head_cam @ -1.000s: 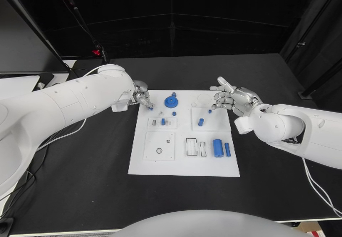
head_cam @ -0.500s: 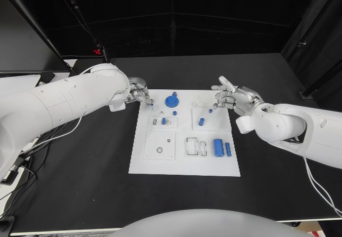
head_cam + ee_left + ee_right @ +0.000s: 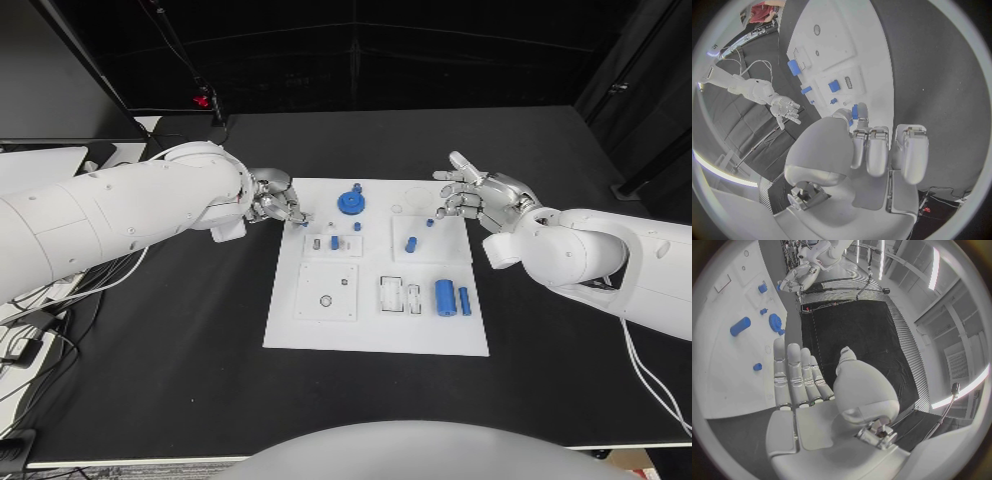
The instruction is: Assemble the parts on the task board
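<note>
Pinching small blue part [image 3: 854, 111], left hand [image 3: 274, 198] overhangs task board [image 3: 375, 330] corner.

Even bright light, dark surroundings, wrist views strongly fisheye-curved

Glossy white rounded arms [image 3: 116, 210], silver jointed fingers [image 3: 877, 152]

Head view: high, looking down over task board [image 3: 375, 330] on black table [image 3: 173, 370]. Wrist views: close behind left hand [image 3: 879, 150] and right hand [image 3: 798, 385], facing across the board. Board common to all three.
</note>
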Tool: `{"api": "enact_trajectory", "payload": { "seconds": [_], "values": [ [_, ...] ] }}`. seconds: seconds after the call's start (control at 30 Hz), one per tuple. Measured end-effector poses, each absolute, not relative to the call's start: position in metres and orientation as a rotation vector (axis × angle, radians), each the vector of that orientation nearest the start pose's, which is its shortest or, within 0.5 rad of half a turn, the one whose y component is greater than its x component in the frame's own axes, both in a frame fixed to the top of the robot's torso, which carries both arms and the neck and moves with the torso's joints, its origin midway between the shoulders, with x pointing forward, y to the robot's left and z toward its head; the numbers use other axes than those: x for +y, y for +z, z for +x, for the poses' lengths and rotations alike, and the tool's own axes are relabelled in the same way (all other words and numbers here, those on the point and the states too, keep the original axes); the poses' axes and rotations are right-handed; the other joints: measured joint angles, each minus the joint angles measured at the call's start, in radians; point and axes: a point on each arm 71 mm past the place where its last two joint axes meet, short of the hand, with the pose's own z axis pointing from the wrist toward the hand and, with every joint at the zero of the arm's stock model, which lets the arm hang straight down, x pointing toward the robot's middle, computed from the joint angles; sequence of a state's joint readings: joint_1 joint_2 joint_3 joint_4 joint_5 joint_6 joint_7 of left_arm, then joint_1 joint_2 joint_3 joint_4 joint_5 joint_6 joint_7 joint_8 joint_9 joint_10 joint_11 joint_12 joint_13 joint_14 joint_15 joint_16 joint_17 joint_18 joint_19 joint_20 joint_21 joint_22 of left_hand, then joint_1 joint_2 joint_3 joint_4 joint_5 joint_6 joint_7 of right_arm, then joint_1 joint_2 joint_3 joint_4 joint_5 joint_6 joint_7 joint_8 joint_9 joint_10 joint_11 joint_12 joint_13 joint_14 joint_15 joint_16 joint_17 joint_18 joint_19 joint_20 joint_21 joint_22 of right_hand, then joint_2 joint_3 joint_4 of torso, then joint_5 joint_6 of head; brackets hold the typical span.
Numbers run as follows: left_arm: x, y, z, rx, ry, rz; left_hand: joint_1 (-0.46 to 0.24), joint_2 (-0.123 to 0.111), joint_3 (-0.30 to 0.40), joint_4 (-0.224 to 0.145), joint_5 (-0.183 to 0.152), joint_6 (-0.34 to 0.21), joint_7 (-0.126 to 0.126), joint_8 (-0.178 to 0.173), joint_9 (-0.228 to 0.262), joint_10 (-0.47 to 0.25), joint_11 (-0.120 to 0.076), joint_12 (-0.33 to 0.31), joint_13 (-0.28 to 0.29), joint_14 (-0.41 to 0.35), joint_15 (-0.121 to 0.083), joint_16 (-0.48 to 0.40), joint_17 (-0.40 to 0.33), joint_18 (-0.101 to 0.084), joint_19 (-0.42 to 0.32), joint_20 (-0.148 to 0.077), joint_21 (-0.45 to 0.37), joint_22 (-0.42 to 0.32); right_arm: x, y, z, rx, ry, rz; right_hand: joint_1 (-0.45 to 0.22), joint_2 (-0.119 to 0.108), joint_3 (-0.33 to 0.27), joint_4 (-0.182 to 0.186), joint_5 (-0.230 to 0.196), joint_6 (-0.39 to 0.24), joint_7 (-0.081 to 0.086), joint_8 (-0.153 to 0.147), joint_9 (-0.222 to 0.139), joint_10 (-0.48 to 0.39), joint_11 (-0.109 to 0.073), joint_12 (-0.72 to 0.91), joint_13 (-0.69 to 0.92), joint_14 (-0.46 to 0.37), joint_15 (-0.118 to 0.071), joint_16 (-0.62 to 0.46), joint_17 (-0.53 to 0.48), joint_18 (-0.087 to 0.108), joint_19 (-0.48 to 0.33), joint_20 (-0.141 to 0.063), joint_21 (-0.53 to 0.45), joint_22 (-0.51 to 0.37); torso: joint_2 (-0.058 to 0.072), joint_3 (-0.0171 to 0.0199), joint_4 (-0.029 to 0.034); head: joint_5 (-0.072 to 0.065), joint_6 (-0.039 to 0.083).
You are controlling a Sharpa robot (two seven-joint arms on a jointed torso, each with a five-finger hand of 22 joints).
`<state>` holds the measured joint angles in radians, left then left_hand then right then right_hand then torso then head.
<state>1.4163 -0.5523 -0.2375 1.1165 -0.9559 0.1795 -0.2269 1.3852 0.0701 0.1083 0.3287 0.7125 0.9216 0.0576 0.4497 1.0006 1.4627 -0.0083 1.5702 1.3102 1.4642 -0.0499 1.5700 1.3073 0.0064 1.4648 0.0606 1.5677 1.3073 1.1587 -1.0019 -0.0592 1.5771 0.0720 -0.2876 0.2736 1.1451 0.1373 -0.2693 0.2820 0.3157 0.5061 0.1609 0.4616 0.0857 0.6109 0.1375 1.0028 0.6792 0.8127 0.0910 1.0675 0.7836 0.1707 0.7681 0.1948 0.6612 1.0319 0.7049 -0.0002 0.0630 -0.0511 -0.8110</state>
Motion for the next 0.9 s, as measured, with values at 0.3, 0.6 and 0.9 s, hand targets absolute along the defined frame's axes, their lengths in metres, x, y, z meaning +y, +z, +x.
{"api": "enact_trajectory", "payload": {
  "seconds": [0.3, 0.6, 0.9],
  "values": [
    [0.172, -0.194, 0.547, 2.282, -0.521, -0.072, 0.008, -0.008, 0.005, 0.005, 0.005, 0.002, 0.002, 0.0, 0.002, -0.001, 0.001, 0.0, 0.0, 0.0, 0.0, 0.0, 0.0, 0.0, 0.0, 0.0, 0.0, 0.0, -0.273, -0.211, 0.464, 1.502, 1.389, 1.347, 0.0, 0.0, 0.0, 0.0, 0.0, 0.0, 0.0, 0.0, 0.0, 0.0, 0.0, 0.0, -0.001, 0.0, 0.0, 0.0, 0.0, 0.0, -0.004, 0.004, 0.0, 0.0, 0.0, -0.0004, -0.0006, 0.012, -0.002],
    [0.164, -0.196, 0.541, 2.294, -0.514, -0.071, 0.008, -0.008, 0.012, 0.012, 0.005, 0.002, 0.002, -0.001, 0.003, -0.001, 0.002, 0.001, 0.001, 0.0, 0.0, 0.0, 0.0, 0.0, 0.0, 0.0, 0.0, 0.0, -0.274, -0.212, 0.463, 1.503, 1.387, 1.35, 0.0, 0.0, 0.0, 0.0, 0.0, 0.0, 0.0, 0.0, 0.0, 0.0, 0.0, 0.0, -0.002, 0.0, 0.0, 0.0, -0.001, 0.0, -0.004, 0.004, 0.0, -0.001, 0.001, -0.0011, -0.0035, 0.014, -0.005],
    [0.16, -0.2, 0.539, 2.309, -0.507, -0.07, 0.008, -0.008, 0.012, 0.012, 0.005, 0.003, 0.003, 0.002, 0.003, -0.002, 0.002, 0.002, 0.0, 0.0, 0.0, 0.0, 0.0, 0.0, 0.0, 0.0, 0.0, 0.001, -0.273, -0.212, 0.462, 1.504, 1.39, 1.35, 0.0, 0.0, -0.003, 0.003, 0.0, -0.007, 0.0, 0.005, -0.001, -0.004, 0.004, 0.004, -0.006, 0.0, 0.0, 0.004, -0.004, 0.0, -0.004, 0.004, 0.0, -0.002, 0.001, -0.0004, -0.004, 0.015, -0.008]
  ]
}}
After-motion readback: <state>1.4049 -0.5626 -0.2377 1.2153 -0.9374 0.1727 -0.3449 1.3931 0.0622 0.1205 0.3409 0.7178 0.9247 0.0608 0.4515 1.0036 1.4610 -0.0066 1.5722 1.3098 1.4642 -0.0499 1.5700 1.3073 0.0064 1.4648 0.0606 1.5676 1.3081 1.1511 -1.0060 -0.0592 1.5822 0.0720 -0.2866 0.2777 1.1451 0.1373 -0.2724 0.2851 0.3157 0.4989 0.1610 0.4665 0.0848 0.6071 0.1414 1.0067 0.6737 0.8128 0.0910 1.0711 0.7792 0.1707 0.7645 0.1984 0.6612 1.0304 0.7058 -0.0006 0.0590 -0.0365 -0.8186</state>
